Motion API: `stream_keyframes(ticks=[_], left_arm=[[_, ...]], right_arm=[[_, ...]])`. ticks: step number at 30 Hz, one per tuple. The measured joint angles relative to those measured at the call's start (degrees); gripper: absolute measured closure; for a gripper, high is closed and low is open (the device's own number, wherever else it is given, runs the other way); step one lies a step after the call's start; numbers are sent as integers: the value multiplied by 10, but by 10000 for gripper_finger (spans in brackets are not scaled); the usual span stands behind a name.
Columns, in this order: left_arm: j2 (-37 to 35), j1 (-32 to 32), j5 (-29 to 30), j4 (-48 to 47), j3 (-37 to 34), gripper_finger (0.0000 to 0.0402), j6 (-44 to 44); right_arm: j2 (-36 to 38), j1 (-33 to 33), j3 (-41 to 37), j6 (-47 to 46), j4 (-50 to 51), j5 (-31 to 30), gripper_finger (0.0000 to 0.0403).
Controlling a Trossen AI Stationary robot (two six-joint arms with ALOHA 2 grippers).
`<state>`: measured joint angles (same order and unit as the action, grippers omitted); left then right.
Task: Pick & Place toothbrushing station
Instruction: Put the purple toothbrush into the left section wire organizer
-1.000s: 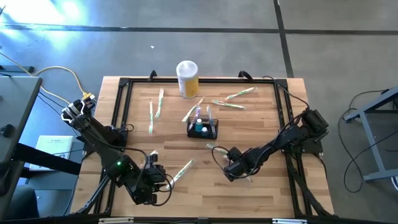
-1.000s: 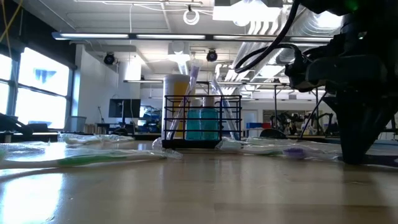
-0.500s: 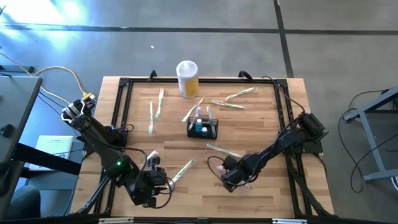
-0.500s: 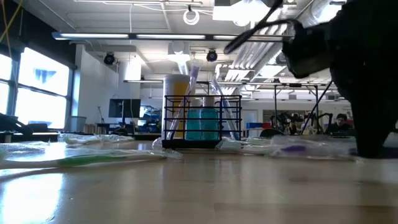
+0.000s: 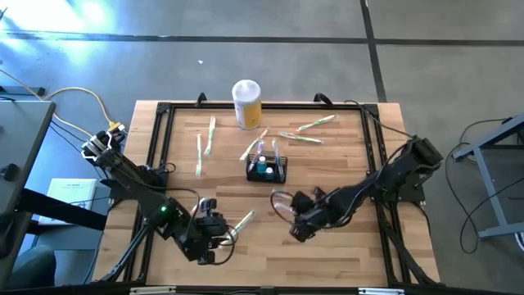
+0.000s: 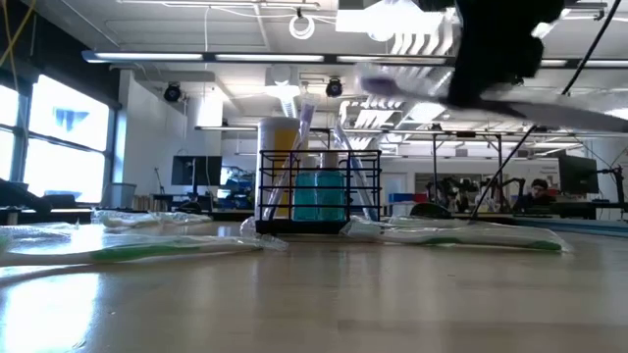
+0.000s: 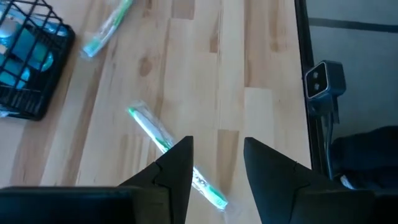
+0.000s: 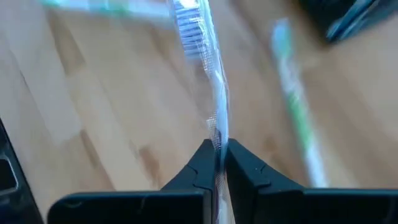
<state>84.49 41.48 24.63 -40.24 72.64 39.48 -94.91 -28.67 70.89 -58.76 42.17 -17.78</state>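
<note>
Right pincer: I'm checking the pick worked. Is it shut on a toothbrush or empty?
Shut on a wrapped toothbrush: in the wrist view the right pincer has both fingers pinching its wrapper, bristle end pointing away, above the table.

Bright overhead lighting; window glare on floor (image 5: 82, 20) at 10 o'clock; motion blur in right wrist and low views.

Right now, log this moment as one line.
right gripper: shut on wrapped toothbrush, lifted | left gripper: open over green toothbrush | basket: mid-table

Two dark jointed arms, black cables (green light on left)
</note>
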Motion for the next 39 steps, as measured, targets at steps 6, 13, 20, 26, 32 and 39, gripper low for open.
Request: stream_keyframes(ticks=[6, 13, 20, 26, 32, 39], left_arm=[[0, -50, -69, 6, 0, 264, -1], [0, -94, -138, 27, 0, 264, 21], [-11, -116, -139, 50, 5, 264, -3], [-24, -119, -106, 59, 39, 264, -40], [-24, -119, -32, 54, 70, 264, -74], [-24, -119, 29, 52, 101, 264, -118]], right_arm=[[76, 18, 0, 96, -14, -55, 392], [143, 38, 0, 188, -20, -120, 392], [158, 56, 1, 269, -60, -138, 392], [159, 59, 1, 335, -141, -97, 392], [187, 58, 1, 381, -184, -67, 392], [229, 60, 2, 438, -192, -75, 392]])
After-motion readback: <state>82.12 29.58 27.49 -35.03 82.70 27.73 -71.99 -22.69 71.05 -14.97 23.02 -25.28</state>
